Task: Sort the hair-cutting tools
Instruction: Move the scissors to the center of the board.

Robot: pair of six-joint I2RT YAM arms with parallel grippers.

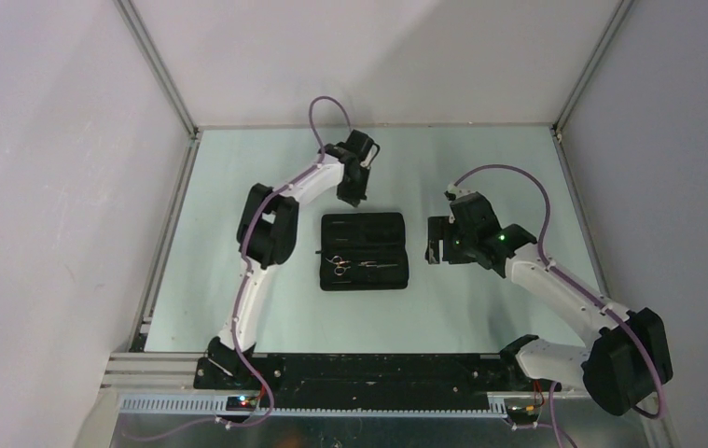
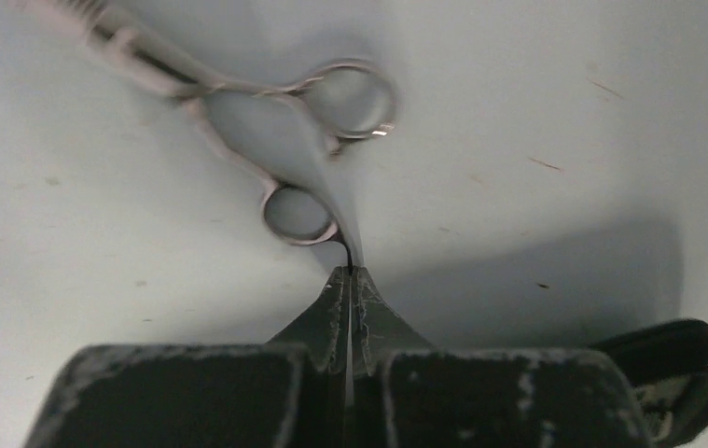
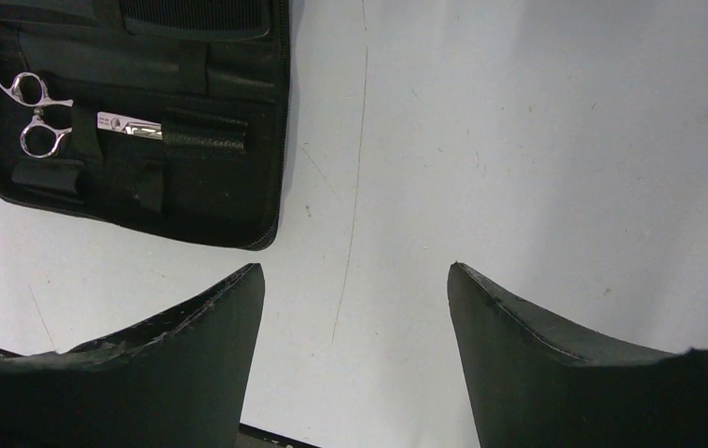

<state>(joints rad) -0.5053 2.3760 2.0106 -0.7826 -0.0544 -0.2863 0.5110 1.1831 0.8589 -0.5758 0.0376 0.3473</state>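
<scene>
The left gripper (image 2: 350, 275) was pressed together, apparently pinching the scissors (image 2: 199, 90) by a thin tang at upper centre. The right gripper (image 3: 354, 266) stood spread, empty. Likely step: pickup. Next move: release on the table.

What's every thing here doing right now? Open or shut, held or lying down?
Left fingers: shut, pinching the loose scissors by their thin tail.
Loose scissors: blurry, ring handles apart, held only at the tail tip.
Right fingers: wide open, holding nothing.
Case: lying open and flat.
Tucked scissors: shut, slid under the case's straps.
</scene>
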